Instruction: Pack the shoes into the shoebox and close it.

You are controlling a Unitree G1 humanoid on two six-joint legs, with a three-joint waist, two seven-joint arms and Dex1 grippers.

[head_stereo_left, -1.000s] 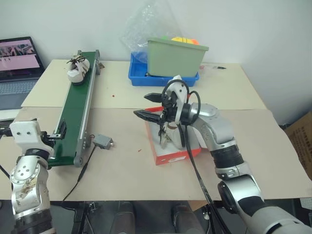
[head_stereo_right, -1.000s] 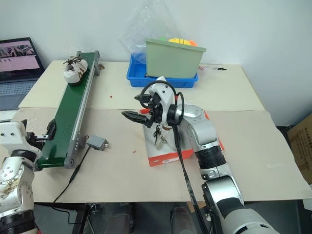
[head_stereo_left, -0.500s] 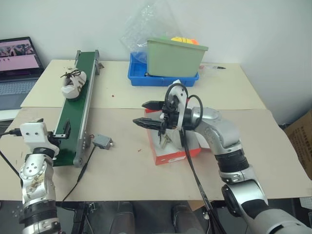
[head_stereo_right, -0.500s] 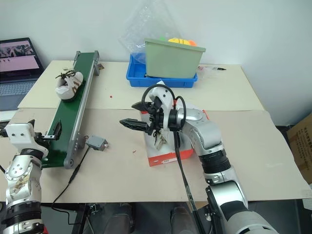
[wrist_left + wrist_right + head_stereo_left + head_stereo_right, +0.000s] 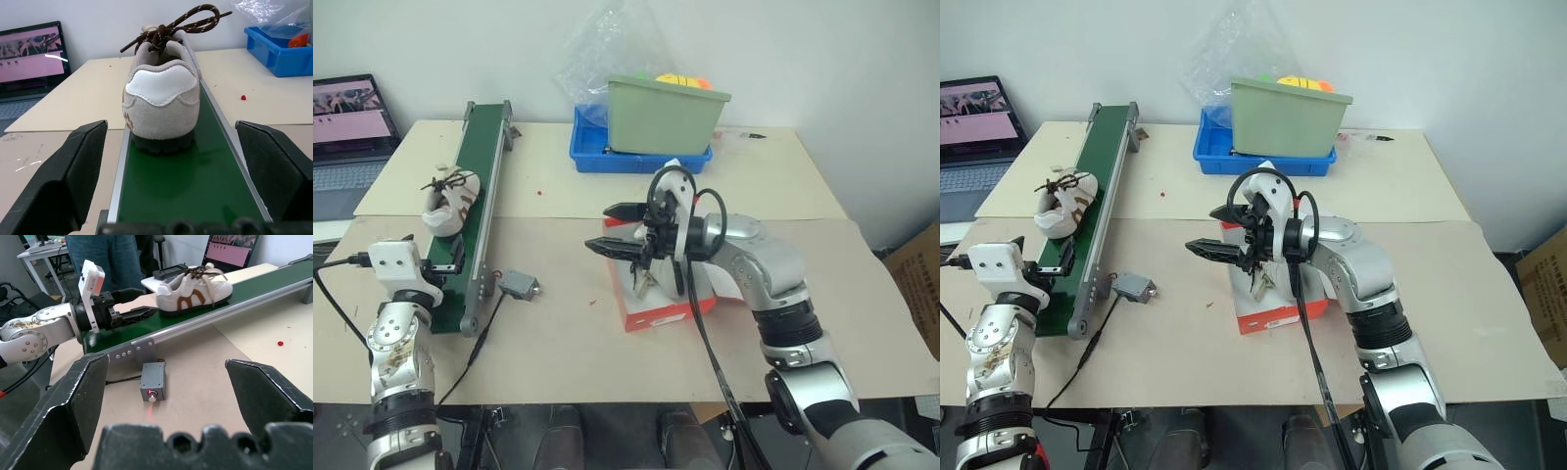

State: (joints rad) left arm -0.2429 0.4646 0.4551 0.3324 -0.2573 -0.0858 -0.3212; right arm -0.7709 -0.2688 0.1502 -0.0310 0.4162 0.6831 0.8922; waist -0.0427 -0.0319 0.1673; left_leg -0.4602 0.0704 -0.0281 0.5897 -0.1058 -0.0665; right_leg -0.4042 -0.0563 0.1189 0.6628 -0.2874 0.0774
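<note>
Red shoebox [image 5: 658,311], no legible lettering

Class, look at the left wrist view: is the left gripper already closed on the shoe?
No. The shoe stands free on the belt beyond the open fingers.

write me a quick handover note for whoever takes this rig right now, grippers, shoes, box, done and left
Left gripper: open, level at the near end of the green conveyor belt, its fingers either side of the belt, holding nothing.
Right gripper: open, empty, pointing left above the flat red cardboard shoebox.
Whitish shoe with dark brown laces: on the belt, heel toward the left gripper, not yet gripped.
Other shoe: seems to lie in the shoebox, partly hidden by the right arm.
Left: grasp the belt shoe, pack it, close the lid.
</note>
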